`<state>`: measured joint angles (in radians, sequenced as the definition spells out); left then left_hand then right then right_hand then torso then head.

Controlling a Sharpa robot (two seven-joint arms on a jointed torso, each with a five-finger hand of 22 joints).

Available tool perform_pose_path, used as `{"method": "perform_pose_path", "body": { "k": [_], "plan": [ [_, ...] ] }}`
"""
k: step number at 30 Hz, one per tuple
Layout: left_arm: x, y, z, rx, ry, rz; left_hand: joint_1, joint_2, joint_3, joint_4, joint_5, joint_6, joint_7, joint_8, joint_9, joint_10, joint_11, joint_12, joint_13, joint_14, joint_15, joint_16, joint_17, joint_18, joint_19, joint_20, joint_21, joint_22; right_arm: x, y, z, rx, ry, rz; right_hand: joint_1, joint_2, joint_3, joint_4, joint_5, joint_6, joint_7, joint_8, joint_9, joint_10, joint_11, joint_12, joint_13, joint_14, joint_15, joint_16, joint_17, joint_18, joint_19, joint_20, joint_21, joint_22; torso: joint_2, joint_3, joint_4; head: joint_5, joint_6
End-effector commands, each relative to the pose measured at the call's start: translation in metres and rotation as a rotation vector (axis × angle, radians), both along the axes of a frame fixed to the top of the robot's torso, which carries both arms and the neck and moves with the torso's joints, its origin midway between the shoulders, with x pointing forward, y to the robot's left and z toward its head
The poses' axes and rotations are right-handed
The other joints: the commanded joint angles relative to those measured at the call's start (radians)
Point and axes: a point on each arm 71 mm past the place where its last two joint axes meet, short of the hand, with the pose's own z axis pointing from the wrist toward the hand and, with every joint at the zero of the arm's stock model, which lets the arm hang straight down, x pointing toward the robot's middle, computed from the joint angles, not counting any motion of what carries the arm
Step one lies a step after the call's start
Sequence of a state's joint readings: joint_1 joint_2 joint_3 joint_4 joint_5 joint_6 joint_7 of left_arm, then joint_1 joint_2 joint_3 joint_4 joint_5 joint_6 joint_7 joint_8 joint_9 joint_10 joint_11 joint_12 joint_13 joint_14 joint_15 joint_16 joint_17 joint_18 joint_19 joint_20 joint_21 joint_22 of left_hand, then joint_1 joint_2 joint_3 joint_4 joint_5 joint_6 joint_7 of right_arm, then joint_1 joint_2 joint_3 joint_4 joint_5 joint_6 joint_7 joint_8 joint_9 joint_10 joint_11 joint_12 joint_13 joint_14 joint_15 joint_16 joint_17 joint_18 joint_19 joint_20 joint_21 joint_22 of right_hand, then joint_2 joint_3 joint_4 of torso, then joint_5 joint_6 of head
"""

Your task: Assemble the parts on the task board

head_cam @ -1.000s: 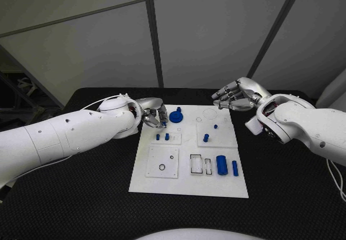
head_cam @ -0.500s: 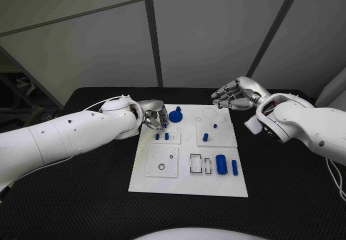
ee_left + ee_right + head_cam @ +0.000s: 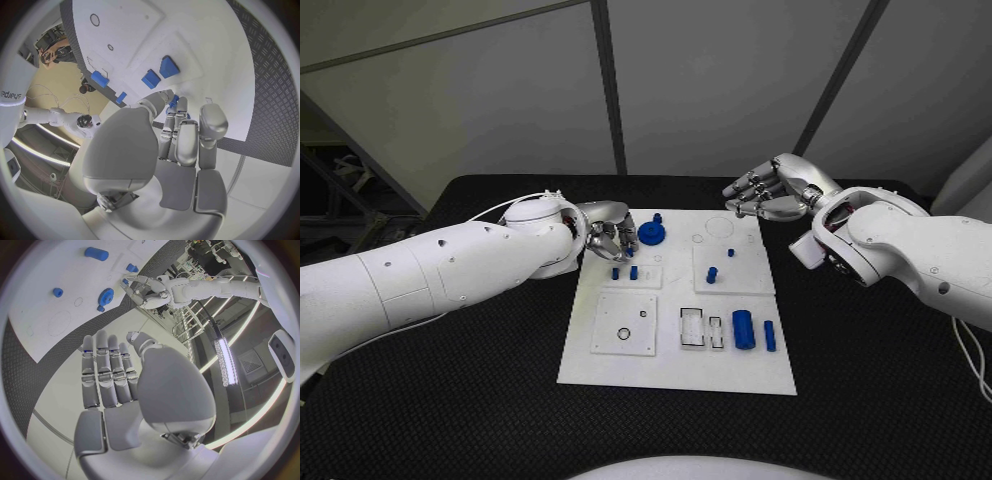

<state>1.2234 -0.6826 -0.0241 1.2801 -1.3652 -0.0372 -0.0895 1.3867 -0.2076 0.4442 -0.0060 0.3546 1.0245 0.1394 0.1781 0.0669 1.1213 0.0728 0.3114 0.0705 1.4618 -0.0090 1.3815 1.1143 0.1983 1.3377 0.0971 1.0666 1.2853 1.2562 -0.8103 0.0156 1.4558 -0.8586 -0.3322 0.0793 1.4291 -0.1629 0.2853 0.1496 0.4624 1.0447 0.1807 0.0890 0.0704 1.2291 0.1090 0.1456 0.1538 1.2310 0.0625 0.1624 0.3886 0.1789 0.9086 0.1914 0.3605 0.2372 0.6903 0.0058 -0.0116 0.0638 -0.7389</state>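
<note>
Black table (image 3: 473,400): blue gear (image 3: 653,234) just beside left hand (image 3: 609,237).

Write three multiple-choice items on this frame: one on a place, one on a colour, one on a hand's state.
1. Where is the left hand?
A. at the task board's far left corner, beside the gear
B. at its near edge
C. off the table

2. What colour are the parts, such as the cylinder?
A. red
B. blue
C. green

3. What is the right hand holding?
A. the gear
B. the cylinder
C. nothing

A: head view shows it beside the gear. B: every part is blue. C: its palm is bare.
</note>
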Motion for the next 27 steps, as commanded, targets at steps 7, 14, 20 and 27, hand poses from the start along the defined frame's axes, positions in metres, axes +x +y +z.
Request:
{"method": "perform_pose_path", "body": {
  "k": [7,14,20,27],
  "plan": [
    [0.000,0.001,-0.001,0.009,0.012,0.009,-0.021,-0.011,-0.026,0.001,-0.002,-0.085,0.008,-0.058,-0.004,-0.035,0.011,-0.040,-0.003,-0.004,0.014,-0.007,-0.011,-0.081,-0.015,0.007,-0.025,-0.008,0.000,0.000,0.001,-0.002,-0.004,0.003,-0.001,0.005,0.003,-0.004,0.007,0.003,0.000,0.000,0.002,-0.006,-0.001,-0.004,-0.002,0.000,0.005,-0.006,0.000,0.004,0.007,0.000,-0.006,-0.002,0.000,0.0002,0.0002,-0.002,-0.001],
    [0.000,0.003,-0.001,0.004,0.002,0.016,-0.021,-0.009,-0.033,0.001,-0.002,-0.103,0.008,-0.070,-0.003,-0.037,0.012,-0.046,-0.002,-0.005,0.016,-0.006,-0.014,-0.080,-0.015,0.009,-0.028,-0.009,0.000,-0.001,0.001,-0.021,-0.008,0.002,0.000,0.004,0.004,-0.006,0.008,0.002,0.000,-0.001,0.001,-0.007,-0.001,-0.004,-0.002,-0.001,0.005,-0.006,0.000,0.004,0.007,0.000,-0.007,-0.002,0.000,-0.0001,0.0002,-0.002,0.000],
    [0.000,0.008,0.001,-0.005,-0.014,0.025,-0.021,-0.010,-0.037,0.001,-0.002,-0.109,0.005,-0.074,-0.003,-0.039,0.013,-0.049,-0.002,-0.007,0.016,-0.008,-0.018,-0.079,-0.016,0.009,-0.033,-0.010,0.000,-0.002,-0.003,-0.112,0.004,0.014,0.002,-0.001,0.007,-0.014,0.006,-0.003,0.005,-0.004,0.000,-0.027,0.006,-0.016,-0.008,0.008,0.004,-0.005,0.001,0.004,0.015,-0.001,-0.006,-0.001,0.000,-0.0004,0.0001,-0.001,0.001],
    [-0.002,0.022,0.008,-0.049,-0.065,0.049,-0.022,-0.009,-0.043,0.002,-0.002,-0.113,0.004,-0.077,-0.002,-0.043,0.014,-0.053,-0.002,-0.012,0.017,-0.015,-0.035,-0.078,-0.020,0.010,-0.041,-0.015,-0.001,-0.003,-0.006,-0.315,-0.060,0.033,0.031,0.010,-0.013,-0.067,-0.067,0.023,-0.016,0.006,0.004,-0.027,-0.019,-0.023,-0.020,0.224,-0.050,0.133,0.068,0.006,0.181,-0.070,0.136,0.076,0.000,-0.0004,0.0006,-0.003,0.006]
  ]
}}
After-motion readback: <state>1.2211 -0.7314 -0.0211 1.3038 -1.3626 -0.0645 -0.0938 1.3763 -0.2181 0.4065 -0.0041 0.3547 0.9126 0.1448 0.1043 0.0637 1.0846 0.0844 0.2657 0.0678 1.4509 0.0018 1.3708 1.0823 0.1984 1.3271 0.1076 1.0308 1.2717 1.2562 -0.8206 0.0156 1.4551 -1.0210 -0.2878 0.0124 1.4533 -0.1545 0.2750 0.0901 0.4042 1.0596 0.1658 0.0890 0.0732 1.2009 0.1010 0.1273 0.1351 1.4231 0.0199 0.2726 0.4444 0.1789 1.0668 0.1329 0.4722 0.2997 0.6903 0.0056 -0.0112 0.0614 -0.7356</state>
